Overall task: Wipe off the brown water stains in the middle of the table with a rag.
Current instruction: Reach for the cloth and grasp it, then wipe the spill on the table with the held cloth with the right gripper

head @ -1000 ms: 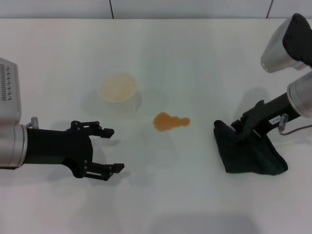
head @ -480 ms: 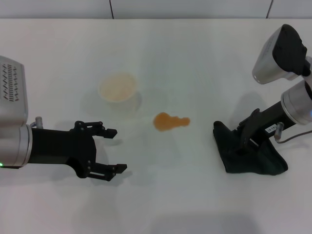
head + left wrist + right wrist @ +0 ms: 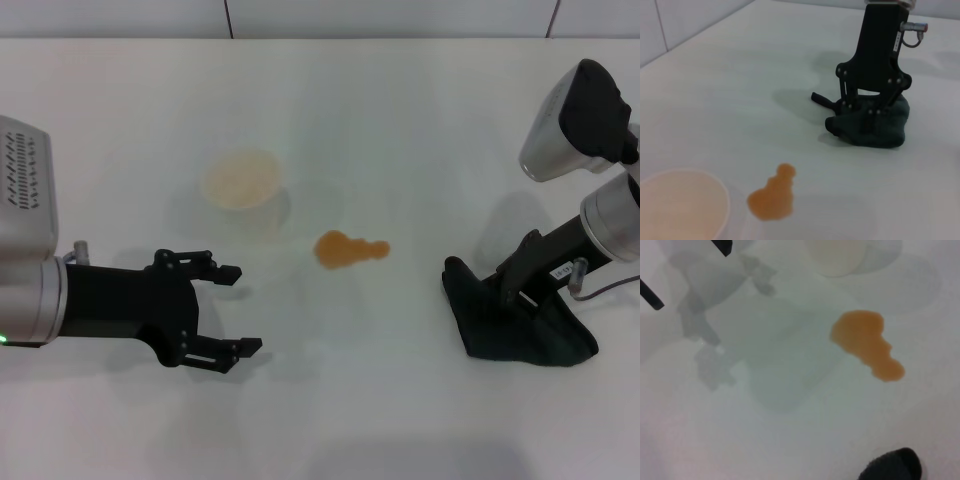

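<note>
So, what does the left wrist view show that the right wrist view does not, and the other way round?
Only the left wrist view shows the right gripper down on the rag. Only the right wrist view shows two dark fingertips of the left gripper, which is open. Both show the brown water stains, the cup and the white table. The stain is not yet wiped.

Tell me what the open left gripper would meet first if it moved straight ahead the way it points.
The left gripper points across the white table toward the robot's right. Nothing lies close ahead; the orange-brown stain sits off that line, so probably the dark green-black rag, pinned by the right gripper. Depth is uncertain.
</note>
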Robot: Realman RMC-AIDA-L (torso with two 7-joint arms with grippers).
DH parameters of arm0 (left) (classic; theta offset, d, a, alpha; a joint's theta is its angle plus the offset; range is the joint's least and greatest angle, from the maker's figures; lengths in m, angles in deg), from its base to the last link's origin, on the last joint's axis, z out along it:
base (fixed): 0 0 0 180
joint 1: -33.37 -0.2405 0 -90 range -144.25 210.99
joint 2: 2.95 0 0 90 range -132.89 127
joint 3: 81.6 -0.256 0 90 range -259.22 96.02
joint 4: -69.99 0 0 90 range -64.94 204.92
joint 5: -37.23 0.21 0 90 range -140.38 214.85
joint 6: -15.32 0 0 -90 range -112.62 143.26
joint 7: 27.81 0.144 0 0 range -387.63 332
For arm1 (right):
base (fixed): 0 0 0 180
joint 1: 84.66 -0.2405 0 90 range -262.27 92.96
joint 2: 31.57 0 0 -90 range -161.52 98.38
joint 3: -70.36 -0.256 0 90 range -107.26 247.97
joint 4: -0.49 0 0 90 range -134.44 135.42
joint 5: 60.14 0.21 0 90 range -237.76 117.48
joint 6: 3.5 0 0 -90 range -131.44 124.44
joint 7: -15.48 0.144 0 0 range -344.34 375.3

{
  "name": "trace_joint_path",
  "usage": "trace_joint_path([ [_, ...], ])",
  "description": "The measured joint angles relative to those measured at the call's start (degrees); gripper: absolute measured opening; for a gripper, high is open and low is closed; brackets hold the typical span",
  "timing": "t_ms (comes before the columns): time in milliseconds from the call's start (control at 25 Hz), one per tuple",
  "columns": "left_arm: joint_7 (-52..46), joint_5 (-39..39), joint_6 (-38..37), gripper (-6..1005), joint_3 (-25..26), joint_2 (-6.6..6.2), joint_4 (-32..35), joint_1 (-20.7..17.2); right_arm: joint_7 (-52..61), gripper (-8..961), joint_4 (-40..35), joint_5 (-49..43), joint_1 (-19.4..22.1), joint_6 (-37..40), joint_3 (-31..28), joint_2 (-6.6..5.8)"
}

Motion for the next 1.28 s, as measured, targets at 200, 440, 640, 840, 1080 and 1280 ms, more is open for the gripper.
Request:
trace_joint_path([
  [200, -0.1, -0.1, -0.2, 881, -0.4, 0.0, 0.0, 0.0, 0.0, 164, 0.0, 0.1, -0.5, -0.2, 0.0, -0.01],
  [440, -0.1, -0.4, -0.7, 881, -0.4, 0.05, 0.0, 0.0, -0.5, 115, 0.5, 0.6, -3.5, -4.1, 1.3, 0.18],
  [640, -0.1, -0.8, -0.7, 881, -0.5, 0.09, -0.3, -0.4, -0.7, 99, 7.7, 0.7, -11.8, -10.9, 3.9, 0.39],
  [840, -0.1, -0.8, -0.7, 881, -0.4, 0.09, -1.3, -0.6, -2.0, 93, 16.8, 1.9, -19.2, -20.1, 6.8, 0.74],
  [1080, -0.2, -1.0, -0.7, 881, -0.4, 0.09, -1.5, -0.7, -2.7, 93, 21.2, 6.3, -21.6, -26.3, 12.0, 0.85],
  [1280, -0.2, -1.7, -0.2, 881, -0.4, 0.03, -1.5, -0.3, -2.7, 93, 20.3, 12.5, -20.8, -26.3, 18.3, 0.88],
])
